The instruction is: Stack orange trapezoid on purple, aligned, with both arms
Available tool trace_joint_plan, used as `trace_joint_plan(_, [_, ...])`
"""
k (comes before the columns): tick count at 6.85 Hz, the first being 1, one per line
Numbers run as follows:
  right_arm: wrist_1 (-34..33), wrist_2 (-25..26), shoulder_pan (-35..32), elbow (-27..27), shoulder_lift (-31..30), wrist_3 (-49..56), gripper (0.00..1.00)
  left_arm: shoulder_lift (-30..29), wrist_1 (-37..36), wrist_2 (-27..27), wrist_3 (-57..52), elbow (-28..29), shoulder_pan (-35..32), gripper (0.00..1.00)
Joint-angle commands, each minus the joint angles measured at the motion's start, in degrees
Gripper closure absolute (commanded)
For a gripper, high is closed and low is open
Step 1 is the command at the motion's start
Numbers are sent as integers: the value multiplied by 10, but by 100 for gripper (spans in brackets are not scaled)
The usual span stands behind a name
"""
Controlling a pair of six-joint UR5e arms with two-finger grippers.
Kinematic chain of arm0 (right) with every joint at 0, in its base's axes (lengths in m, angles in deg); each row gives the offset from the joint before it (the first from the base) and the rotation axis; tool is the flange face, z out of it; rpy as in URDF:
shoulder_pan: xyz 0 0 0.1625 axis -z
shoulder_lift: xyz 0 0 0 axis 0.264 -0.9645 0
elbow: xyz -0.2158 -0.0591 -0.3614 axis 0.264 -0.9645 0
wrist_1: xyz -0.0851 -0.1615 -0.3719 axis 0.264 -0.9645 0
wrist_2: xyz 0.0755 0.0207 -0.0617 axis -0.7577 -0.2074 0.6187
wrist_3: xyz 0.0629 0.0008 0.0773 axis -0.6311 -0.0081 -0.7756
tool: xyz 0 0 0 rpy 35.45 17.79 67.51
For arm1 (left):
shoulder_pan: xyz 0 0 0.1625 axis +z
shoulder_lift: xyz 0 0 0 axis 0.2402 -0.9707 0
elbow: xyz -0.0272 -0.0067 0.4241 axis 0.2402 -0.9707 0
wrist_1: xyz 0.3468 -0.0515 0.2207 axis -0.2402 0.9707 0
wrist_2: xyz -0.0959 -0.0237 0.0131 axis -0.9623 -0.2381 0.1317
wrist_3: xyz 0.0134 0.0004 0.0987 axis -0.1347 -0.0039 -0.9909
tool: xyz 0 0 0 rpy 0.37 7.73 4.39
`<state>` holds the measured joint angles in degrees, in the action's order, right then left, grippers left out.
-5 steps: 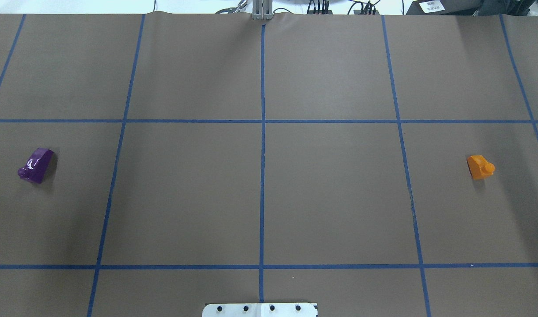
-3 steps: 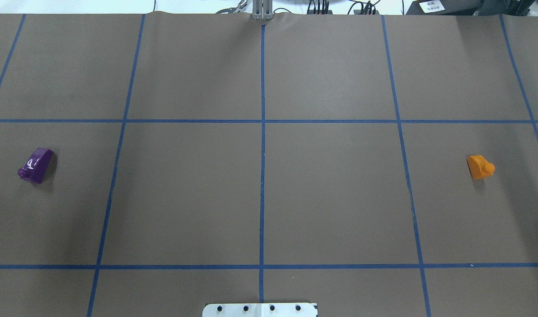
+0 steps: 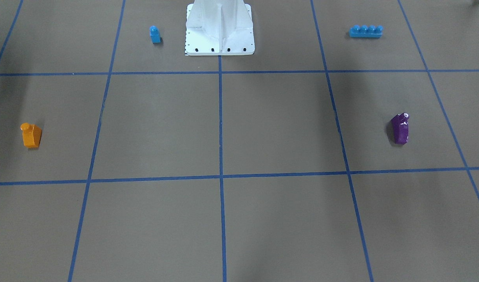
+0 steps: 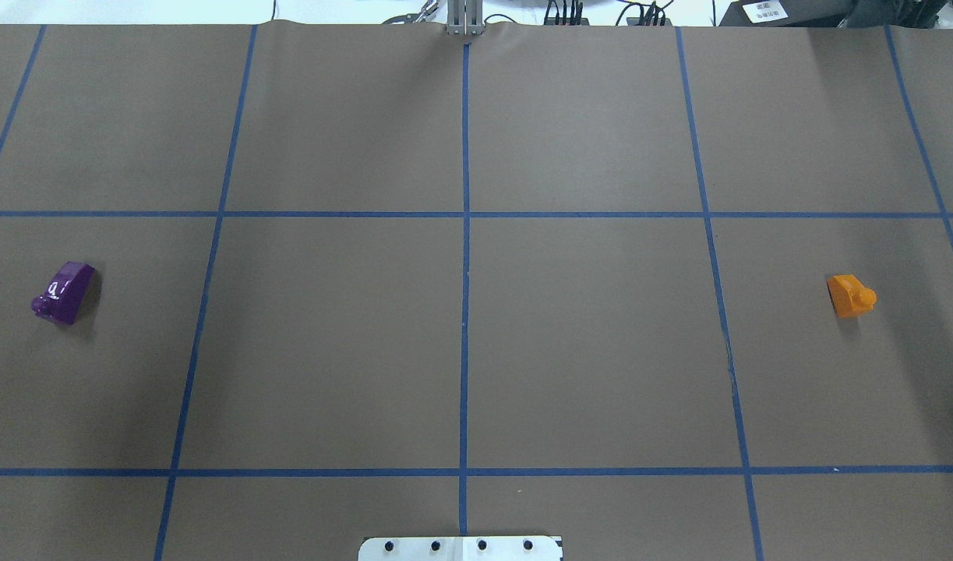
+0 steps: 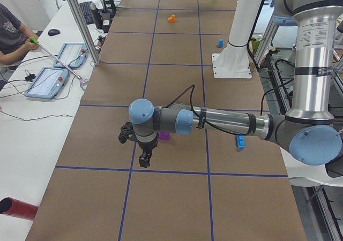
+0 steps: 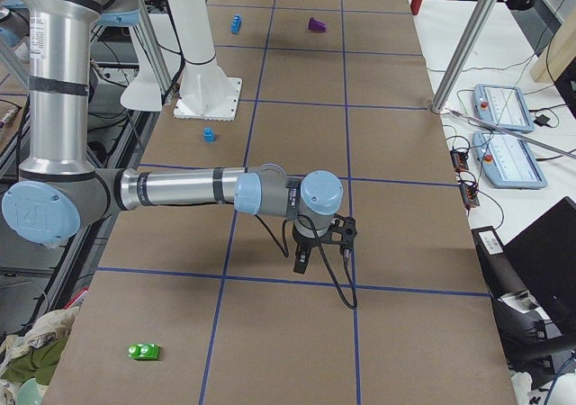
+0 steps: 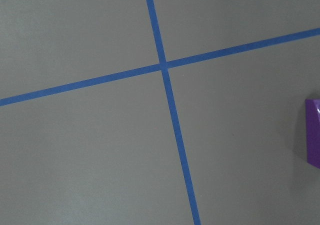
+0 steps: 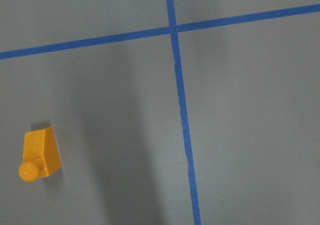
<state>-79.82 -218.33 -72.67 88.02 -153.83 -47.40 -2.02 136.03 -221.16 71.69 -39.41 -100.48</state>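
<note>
The orange trapezoid lies on its side at the table's right, stud pointing right; it also shows in the front view and the right wrist view. The purple brick lies at the far left, also in the front view and at the right edge of the left wrist view. My left gripper hangs above the table close to the purple brick. My right gripper hangs over the right side. Both show only in side views, and both are wide open.
A small blue single-stud brick and a long blue four-stud brick lie either side of the white base mount. A green brick lies near the table's right end. Blue tape lines grid the brown table.
</note>
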Motion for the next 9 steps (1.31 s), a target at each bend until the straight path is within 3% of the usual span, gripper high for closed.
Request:
trace_joint_plan(1, [2, 2, 1, 2, 12, 1, 0, -6, 40, -4, 7, -23, 10, 0])
trace_joint_plan(3, [0, 0, 1, -2, 46, -3, 0, -12, 66, -11, 60, -38, 57, 0])
trace_joint_plan(4, [1, 2, 1, -4, 42, -1, 0, -12, 79, -11, 154, -39, 96, 0])
trace_joint_plan(6, [28, 0, 2, -24, 41, -3, 0, 18, 234, -4, 364, -31, 182, 0])
trace_joint_plan(9, [29, 0, 2, -22, 49, -3, 0, 25, 257, 46, 434, -32, 258, 0])
